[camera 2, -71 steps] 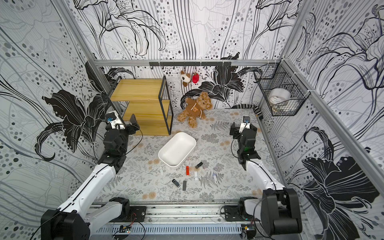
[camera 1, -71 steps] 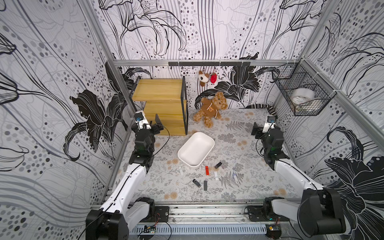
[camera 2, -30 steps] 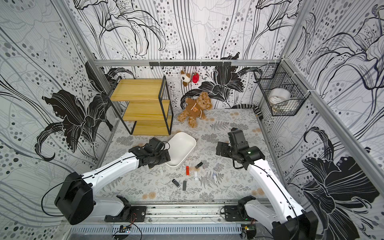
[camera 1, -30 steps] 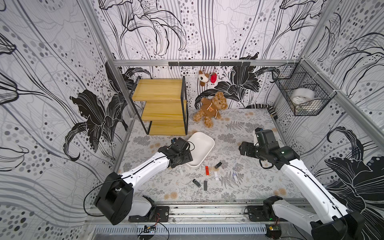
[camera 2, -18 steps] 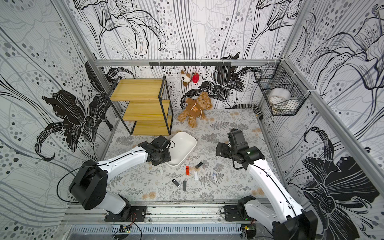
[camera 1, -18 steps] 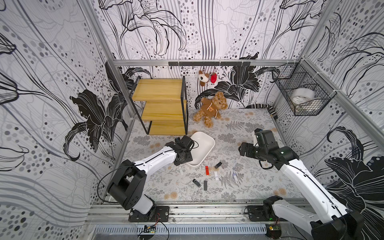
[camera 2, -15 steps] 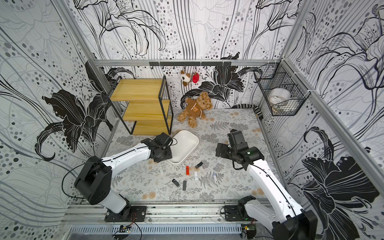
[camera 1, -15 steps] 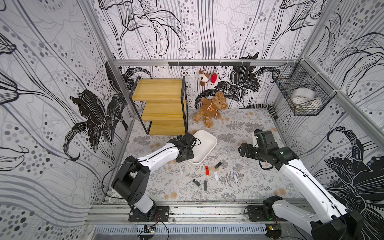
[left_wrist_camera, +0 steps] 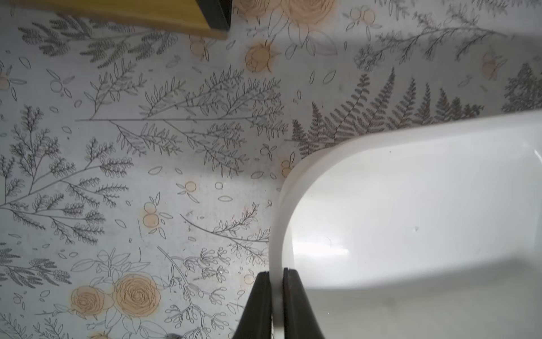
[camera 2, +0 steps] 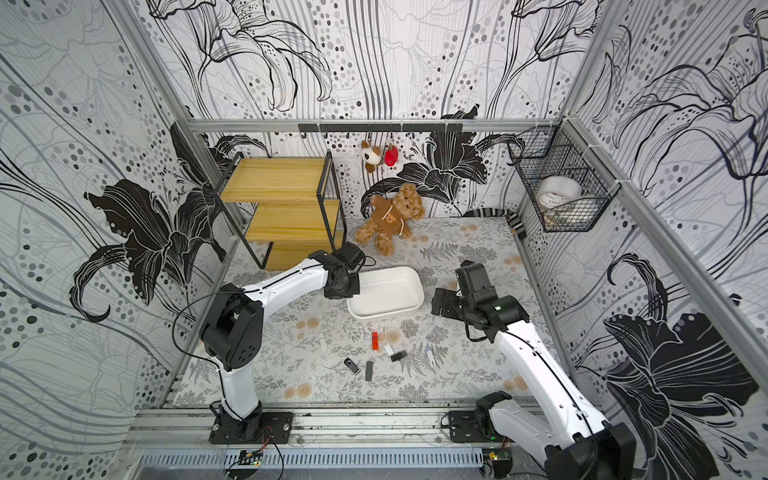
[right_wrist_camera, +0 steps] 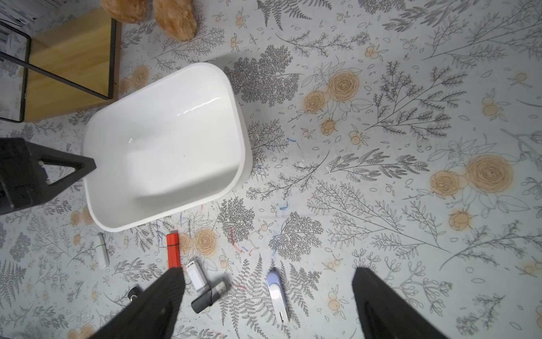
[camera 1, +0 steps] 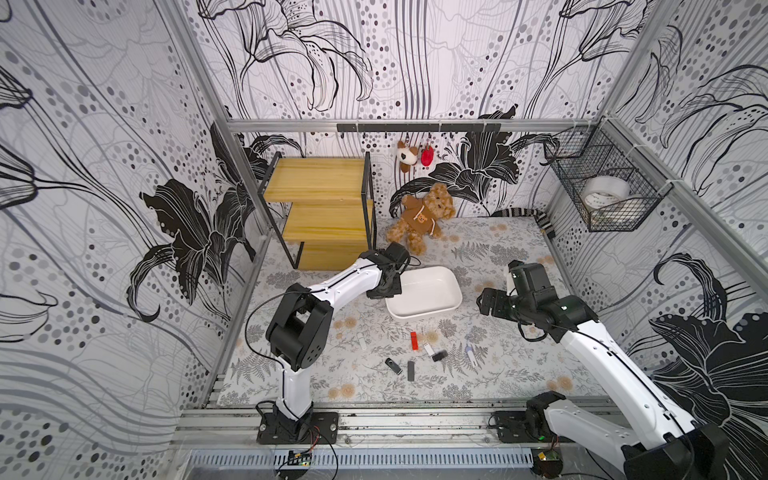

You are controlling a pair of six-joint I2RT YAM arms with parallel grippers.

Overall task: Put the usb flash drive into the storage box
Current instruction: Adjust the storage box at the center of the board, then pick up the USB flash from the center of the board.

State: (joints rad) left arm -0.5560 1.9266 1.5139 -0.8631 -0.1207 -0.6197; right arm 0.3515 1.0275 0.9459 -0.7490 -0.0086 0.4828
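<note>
The storage box (camera 1: 424, 293) (camera 2: 386, 295) is a shallow white tray, empty, in the middle of the floral mat. My left gripper (left_wrist_camera: 275, 276) (camera 1: 388, 291) is shut on the rim (left_wrist_camera: 281, 223) of the box's left end, one finger inside and one outside. Several usb flash drives lie on the mat in front of the box: a red one (camera 1: 414, 340) (right_wrist_camera: 173, 249), a white one (right_wrist_camera: 196, 276), a black one (right_wrist_camera: 209, 296) and a blue-and-white one (right_wrist_camera: 277, 293). My right gripper (right_wrist_camera: 268, 274) (camera 1: 486, 301) hangs open above the mat to the right of the box, holding nothing.
A wooden shelf unit (camera 1: 328, 208) stands behind the box at the back left. A teddy bear (camera 1: 422, 216) leans on the back wall under two small hanging toys (camera 1: 413, 156). A black wire basket (camera 1: 606, 195) with a tape roll hangs on the right wall.
My left arm reached in to the box's left end and its jaws closed on the rim. The box turned a lot. My right arm moved to hang over the mat, then stayed still and open.
</note>
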